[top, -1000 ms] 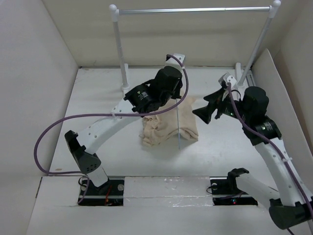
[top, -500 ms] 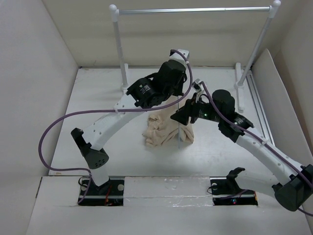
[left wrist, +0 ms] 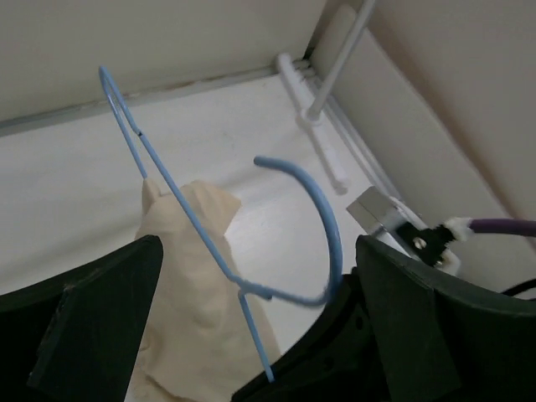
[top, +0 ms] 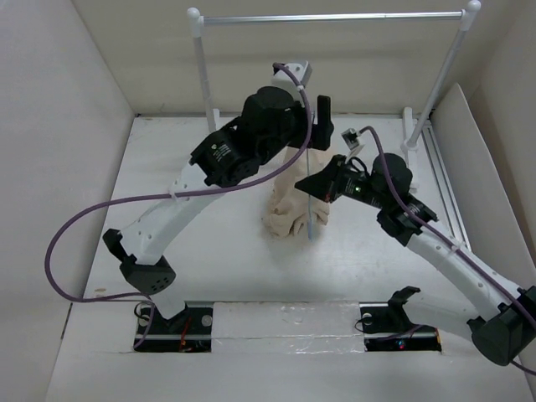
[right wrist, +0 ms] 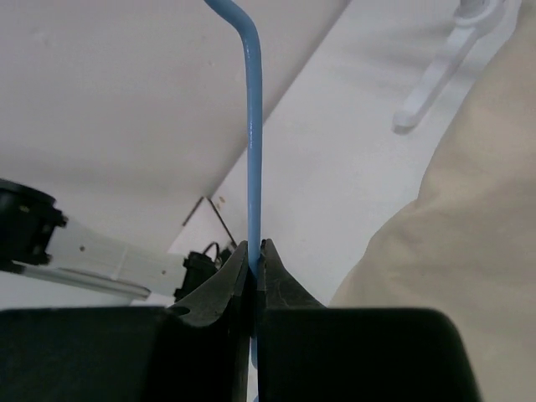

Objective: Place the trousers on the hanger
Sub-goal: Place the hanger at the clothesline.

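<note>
The beige trousers [top: 293,205] hang bunched over the pale blue wire hanger [top: 311,219], their lower end resting on the table. My right gripper [top: 322,188] is shut on the hanger's wire [right wrist: 253,151], pinching it between both fingers [right wrist: 257,251], with the trousers [right wrist: 469,234] to its right. My left gripper [top: 311,134] stands open just above the hanger, touching nothing. In the left wrist view the hanger's hook [left wrist: 322,226] curves between the wide-apart fingers [left wrist: 255,251], with the trousers [left wrist: 188,327] draped below it and the right gripper [left wrist: 343,335] dark underneath.
A white-posted rack with a silver bar [top: 327,17] stands along the back wall; its right post [left wrist: 339,59] and a foot [right wrist: 435,75] show in the wrist views. White walls enclose the table [top: 167,193]. A purple cable [top: 75,226] loops at the left.
My right gripper swung in from the right and shut on the hanger. My left gripper opened, let the hanger go and rose toward the back. The trousers were lifted into a taller bunch.
</note>
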Motion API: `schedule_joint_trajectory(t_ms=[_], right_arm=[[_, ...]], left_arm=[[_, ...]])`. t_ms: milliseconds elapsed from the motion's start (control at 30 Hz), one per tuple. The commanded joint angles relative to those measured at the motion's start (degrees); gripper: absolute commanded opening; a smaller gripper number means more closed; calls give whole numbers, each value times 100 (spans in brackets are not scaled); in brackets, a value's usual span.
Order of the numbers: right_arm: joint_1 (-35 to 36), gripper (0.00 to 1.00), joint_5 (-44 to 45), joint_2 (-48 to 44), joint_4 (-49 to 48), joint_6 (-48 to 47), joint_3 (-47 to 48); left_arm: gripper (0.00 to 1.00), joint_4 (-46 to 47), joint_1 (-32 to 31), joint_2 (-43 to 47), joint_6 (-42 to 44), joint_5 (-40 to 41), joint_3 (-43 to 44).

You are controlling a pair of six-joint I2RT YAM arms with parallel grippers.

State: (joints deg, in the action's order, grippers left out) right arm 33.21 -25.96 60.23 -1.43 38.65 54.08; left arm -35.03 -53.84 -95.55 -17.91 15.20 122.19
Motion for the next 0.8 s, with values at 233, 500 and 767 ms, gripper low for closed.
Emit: schedule_joint_trajectory(t_ms=[233,500,767], right_arm=[[-1517,0,-786,1148,-1333,424,2026],[-3387,0,-1130,2744,-903,406,3903],[-4129,0,-1377,3855,-394,319,5198]], left_arm=[[99,1954,67,2020,-151,245,-536],[99,1509,67,3601,-948,994,-3263],[99,1358,67,4439,-1873,1047,-5028]])
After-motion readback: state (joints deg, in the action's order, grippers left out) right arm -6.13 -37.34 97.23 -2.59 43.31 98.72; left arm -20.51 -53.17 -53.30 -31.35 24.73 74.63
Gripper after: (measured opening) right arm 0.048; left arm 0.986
